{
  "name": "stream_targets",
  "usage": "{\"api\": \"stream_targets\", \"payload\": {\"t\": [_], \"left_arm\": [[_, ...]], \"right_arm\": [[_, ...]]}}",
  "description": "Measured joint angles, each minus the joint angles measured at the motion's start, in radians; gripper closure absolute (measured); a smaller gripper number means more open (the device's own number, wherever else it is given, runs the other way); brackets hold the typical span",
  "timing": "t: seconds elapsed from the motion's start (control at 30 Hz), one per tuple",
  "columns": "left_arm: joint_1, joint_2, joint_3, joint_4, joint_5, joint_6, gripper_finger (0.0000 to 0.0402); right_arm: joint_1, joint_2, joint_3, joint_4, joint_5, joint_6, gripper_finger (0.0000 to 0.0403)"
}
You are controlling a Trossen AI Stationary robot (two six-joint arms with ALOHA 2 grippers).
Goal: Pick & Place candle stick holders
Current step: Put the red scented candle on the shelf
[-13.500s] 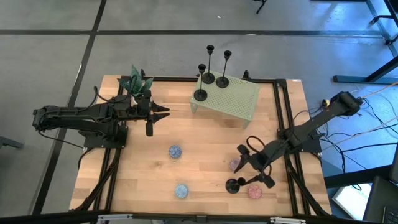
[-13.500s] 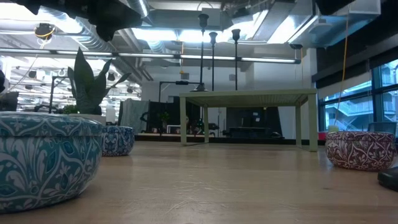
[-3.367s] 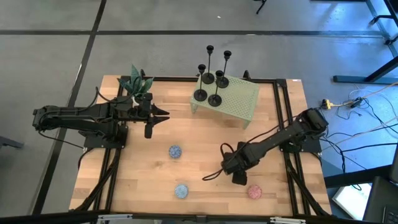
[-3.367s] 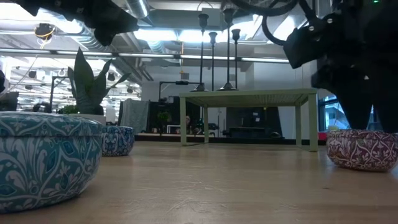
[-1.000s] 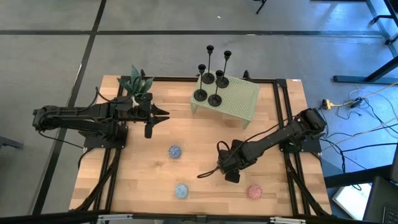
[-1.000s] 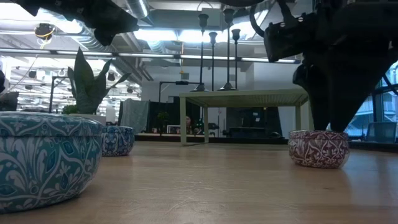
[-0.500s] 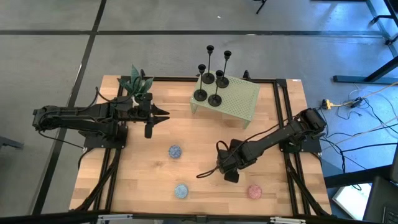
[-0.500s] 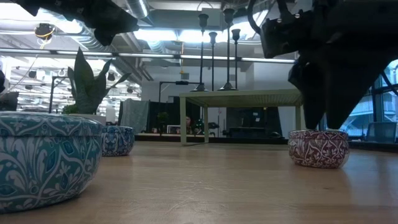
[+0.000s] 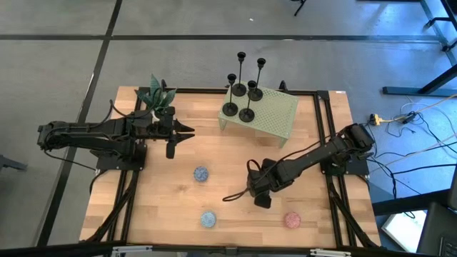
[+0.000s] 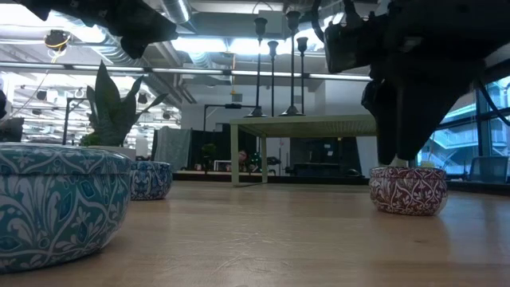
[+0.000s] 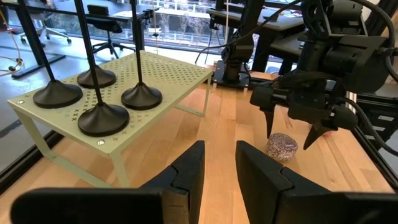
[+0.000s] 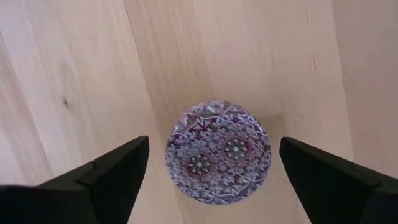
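Observation:
Several black candle stick holders (image 9: 241, 91) stand upright on their round bases on a pale green perforated stand (image 9: 275, 118) at the table's far middle; the left wrist view shows their bases (image 11: 102, 117). My right gripper (image 9: 253, 194) hangs open near the table's middle, pointing down, just above a purple patterned tin (image 12: 217, 152) that sits on the table. Its fingers stand wide on either side of the tin and do not touch it. My left gripper (image 9: 189, 130) waits level at the left, its fingers a narrow gap apart with nothing between them.
A blue tin (image 9: 201, 173), a light blue tin (image 9: 208, 218) and a pink tin (image 9: 292, 220) sit on the table's near half. A potted plant (image 9: 156, 93) stands at the far left corner. Bare wood lies between the stand and the tins.
My right gripper has shifted a little toward the table's left edge above the purple tin, which has also shifted to the left.

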Motion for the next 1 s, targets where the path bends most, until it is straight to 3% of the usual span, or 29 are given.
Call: {"api": "stream_targets", "payload": {"t": [0.73, 1.0], "left_arm": [[0.000, 0.000, 0.000, 0.000, 0.000, 0.000, 0.0315], [0.000, 0.000, 0.000, 0.000, 0.000, 0.000, 0.0315]], "right_arm": [[-0.001, 0.005, -0.080, 0.094, -0.008, -0.008, 0.0037], [-0.001, 0.005, -0.080, 0.086, -0.026, -0.028, 0.0089]]}}
